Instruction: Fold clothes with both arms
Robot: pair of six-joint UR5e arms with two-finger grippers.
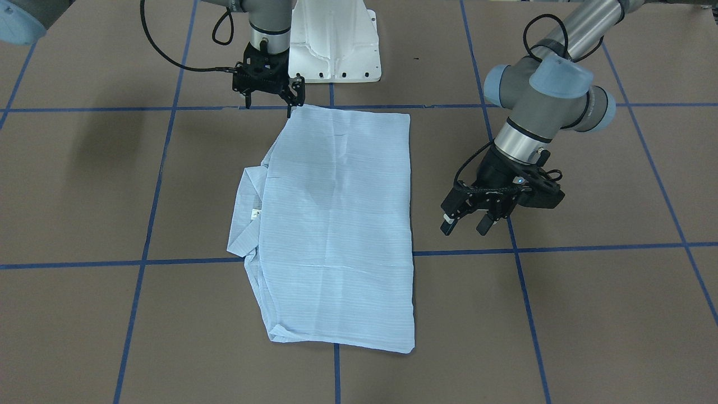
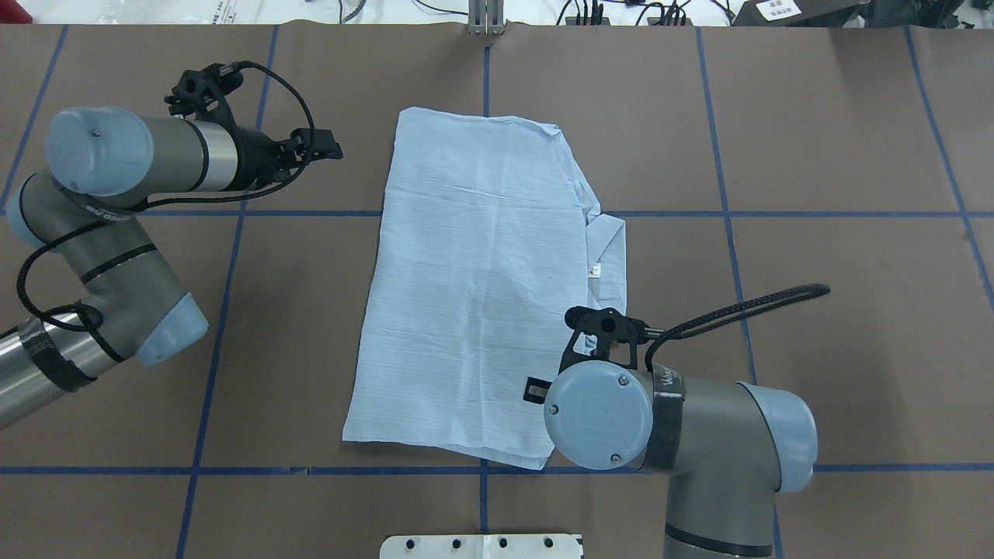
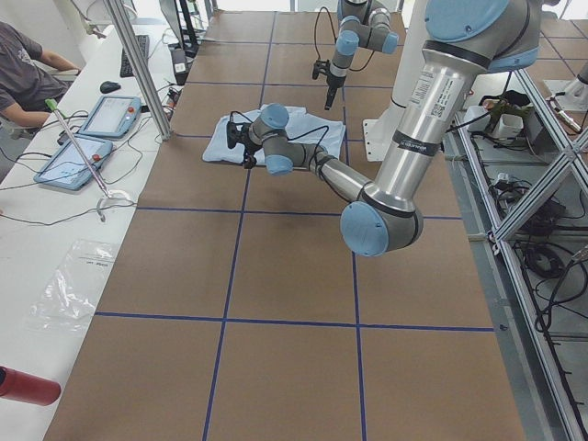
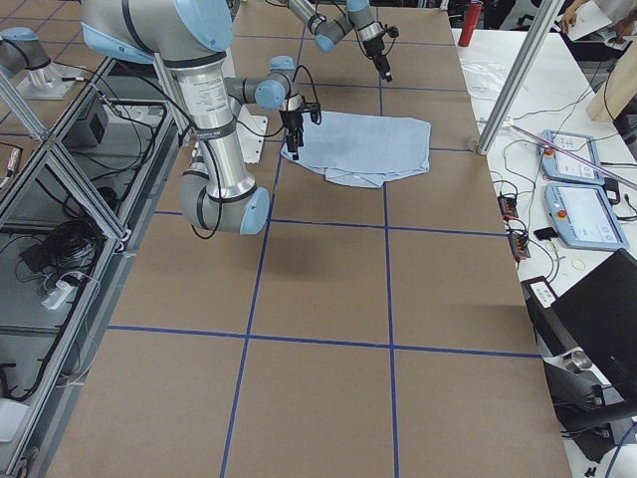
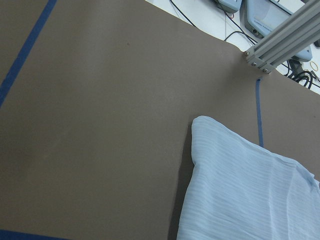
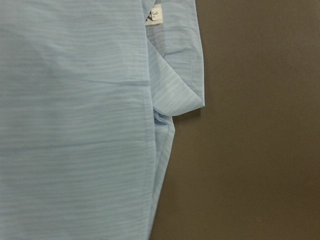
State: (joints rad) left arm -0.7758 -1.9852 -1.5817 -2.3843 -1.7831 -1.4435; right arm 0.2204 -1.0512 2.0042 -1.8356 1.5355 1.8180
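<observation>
The clothes are one pale blue striped shirt (image 1: 336, 224), lying flat on the brown table as a folded rectangle (image 2: 474, 287). Its collar (image 1: 247, 219) and small neck tag (image 6: 155, 14) stick out on one long side. My right gripper (image 1: 269, 104) stands open above the shirt's corner nearest the robot base, holding nothing. The right wrist view shows only cloth (image 6: 75, 125) and table. My left gripper (image 1: 465, 224) is open and empty, off the shirt's other long side and apart from it. The left wrist view shows a far corner of the shirt (image 5: 240, 190).
The white pedestal base (image 1: 336, 39) sits just behind the shirt. Blue tape lines (image 1: 146, 261) grid the table. An aluminium post (image 2: 485, 15) stands at the far edge. A side bench holds pendants (image 3: 110, 115), with a person (image 3: 23, 69) seated there.
</observation>
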